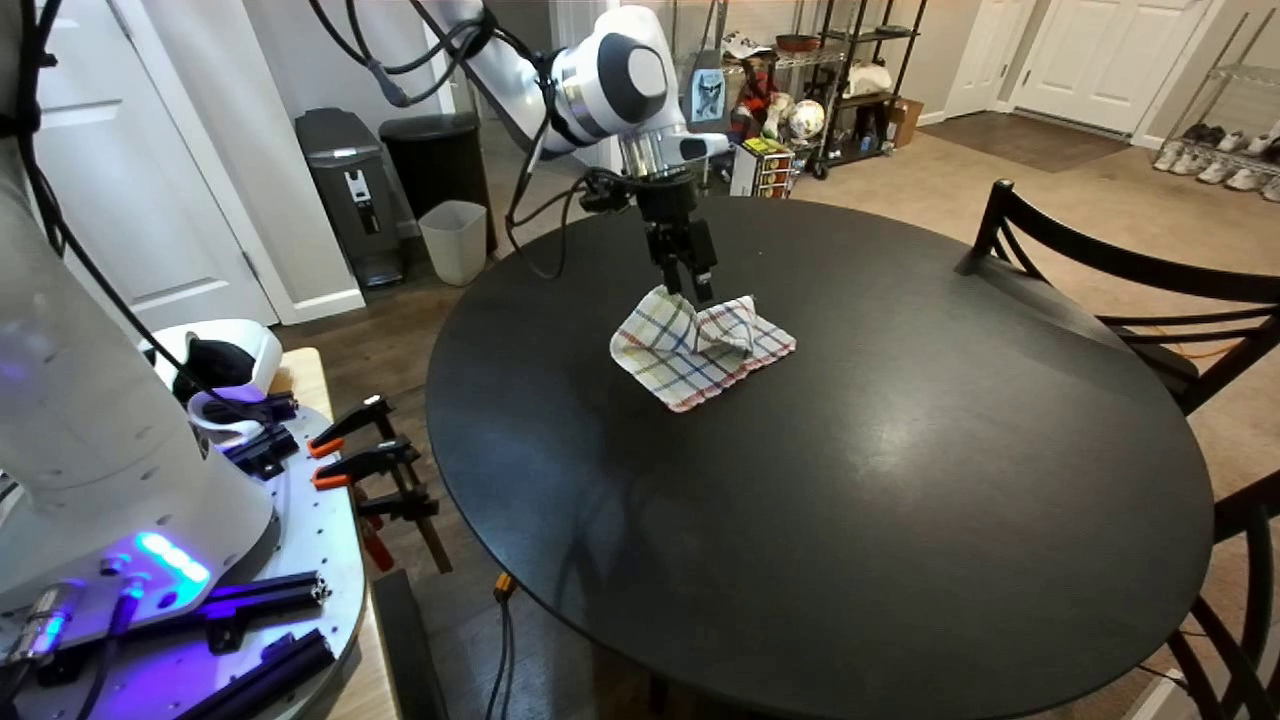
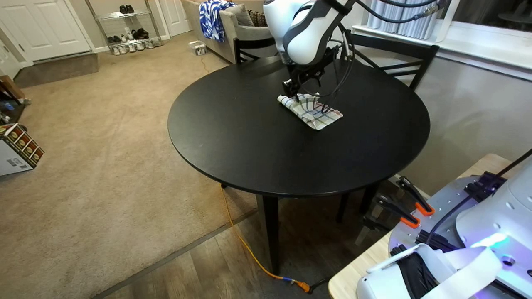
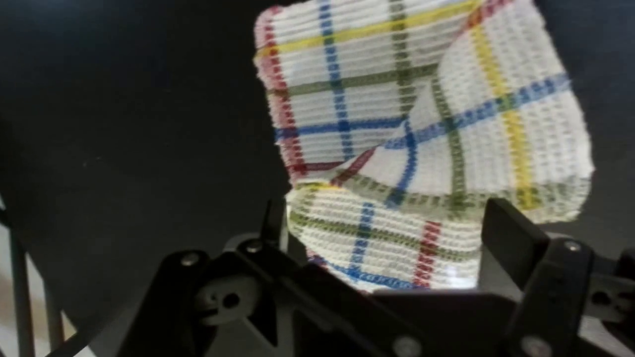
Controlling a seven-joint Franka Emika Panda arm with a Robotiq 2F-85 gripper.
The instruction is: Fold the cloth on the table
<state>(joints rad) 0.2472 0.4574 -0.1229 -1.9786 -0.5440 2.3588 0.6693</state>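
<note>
As the arm (image 1: 612,85) slants down, its tool (image 1: 689,289) overhangs the cloth (image 1: 680,368), perhaps touching.

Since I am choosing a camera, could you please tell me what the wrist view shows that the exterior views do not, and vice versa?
Only the wrist view: the ribbed weave of the cloth and screw heads on the gripper.
Only the exterior views: the white arm and orange-tipped clamps.
Shared: the rumpled cloth on the black table, the gripper close to it.
</note>
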